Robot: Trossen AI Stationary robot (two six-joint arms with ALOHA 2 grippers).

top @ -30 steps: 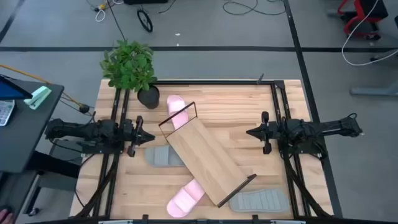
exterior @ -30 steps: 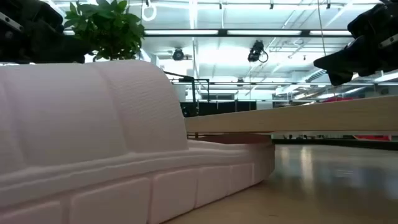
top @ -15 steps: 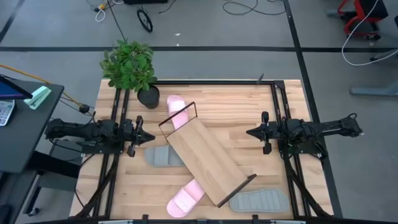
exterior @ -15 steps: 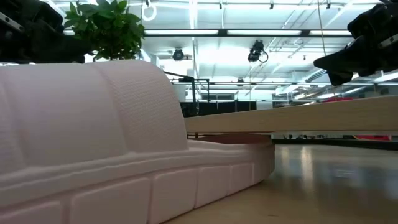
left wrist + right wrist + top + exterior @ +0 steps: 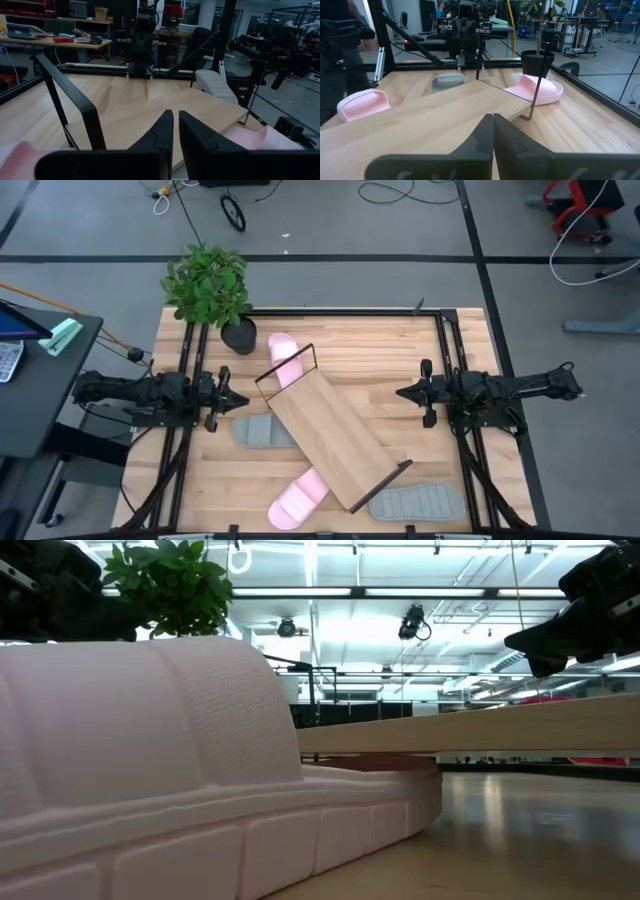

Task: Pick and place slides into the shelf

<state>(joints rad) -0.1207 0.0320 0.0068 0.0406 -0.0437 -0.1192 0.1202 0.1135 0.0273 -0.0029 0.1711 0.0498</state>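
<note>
slides lie scattered on the pale plank desk [image 5: 400,360], none of them on the shelf. starting at the left edge, the left pincer [image 5: 232,402] hangs above the desk, its dark tapered fingers nearly pressed together with only a thin slit between them and nothing in the grip. behind it stands a bushy green plant [image 5: 208,285] in a round black pot. just beside the pincer lies a grey slide [image 5: 262,432], soft and ribbed, its far end tucked under the shelf. a pale pink slide [image 5: 284,357] rests near the pot, partly under the shelf's upper end. the shelf [image 5: 335,437] is a long flat light-wood board lying diagonally across the middle of the desk, with thin dark wire frames at both ends. a second pale pink slide [image 5: 296,500] pokes out from under its lower edge near the front of the desk. a second grey slide [image 5: 420,503], with ridged sole, lies by the shelf's lower end. on the right, the right pincer [image 5: 404,392] hangs above bare wood, fingers pressed together, empty.
</note>
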